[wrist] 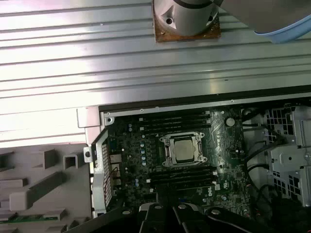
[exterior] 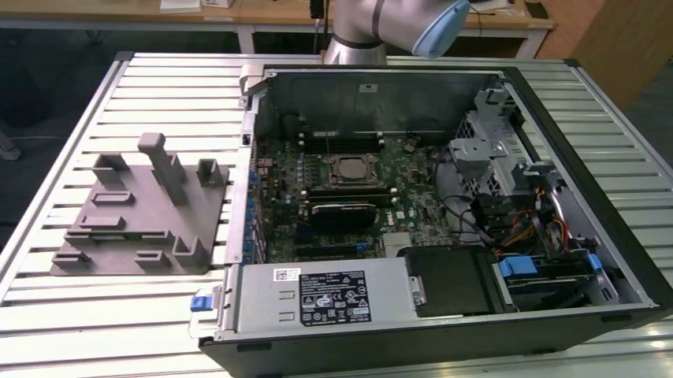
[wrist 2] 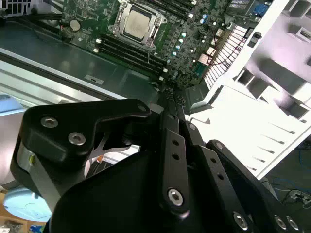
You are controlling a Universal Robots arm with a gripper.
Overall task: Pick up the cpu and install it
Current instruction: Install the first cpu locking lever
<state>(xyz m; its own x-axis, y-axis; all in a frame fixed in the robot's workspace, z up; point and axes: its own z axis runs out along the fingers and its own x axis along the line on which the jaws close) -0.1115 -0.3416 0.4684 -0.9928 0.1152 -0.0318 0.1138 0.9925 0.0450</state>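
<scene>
Exterior view
- table (exterior: 63,315): one, slatted metal, bearing everything else.
- computer case (exterior: 421,346): one, lying open, toward the exterior view's right.
- grey fixture (exterior: 137,213): one, with several upright posts, on the exterior view's left, just beside the case.
- cpu (exterior: 345,169): one, lying flat in the socket on the motherboard (exterior: 410,197) inside the case, silver top upward.
- silver box (exterior: 326,295): one, with a black label, along the near side of the case.
- blue clips (exterior: 518,266): three counted, one outside the near corner of the case and two inside toward the exterior view's right.
- arm (exterior: 363,35): one, rising from the far side of the table behind the case, with one pale blue cap.

Second wrist view
- gripper (wrist 2: 171,94): one, black, its two fingers (wrist 2: 175,145) pressed side by side with only a thin seam between them, gripping nothing.
- cpu (wrist 2: 137,24): seated inside the metal socket frame, apart from the gripper, untouched.
- grey fixture (wrist 2: 272,82): washed pale by light, beside the case wall.

First wrist view
- cpu (wrist: 183,149): one, square, centred in the socket.
- memory slots (wrist: 175,121): dark rows on two opposite sides of the socket.
- gripper (wrist: 168,209): over the case, clear of the cpu.
- arm (wrist: 187,17): base standing on the table.
- grey fixture (wrist: 39,189): outside the case wall.
</scene>
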